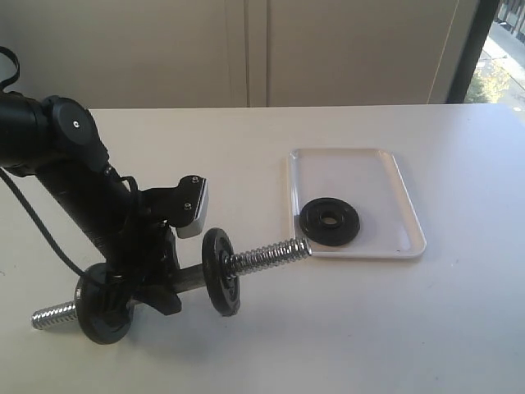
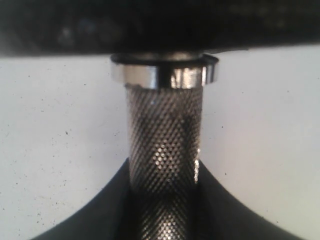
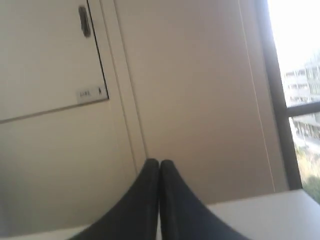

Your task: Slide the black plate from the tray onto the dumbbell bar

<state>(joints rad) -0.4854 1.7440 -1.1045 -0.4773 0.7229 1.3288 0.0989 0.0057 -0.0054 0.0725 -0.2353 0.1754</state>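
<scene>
1 black plate (image 1: pixel 329 221), 2 matching discs (image 1: pixel 221 272) (image 1: pixel 102 310), 1 tray (image 1: pixel 353 168), 1 dumbbell bar (image 1: pixel 267 255).

Bright daylight from right window (image 3: pixel 300 75), overexposed glare, soft wrist-view blur

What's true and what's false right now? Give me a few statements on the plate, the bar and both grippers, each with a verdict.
1. The black plate lies flat in the tray. True.
2. The left gripper is shut on the dumbbell bar at its knurled middle. True.
3. The right gripper holds the plate. False: it is shut on nothing and faces a wall.
4. The bar carries no discs. False: two black discs sit on it.
5. One threaded end of the bar points toward the tray. True.
</scene>
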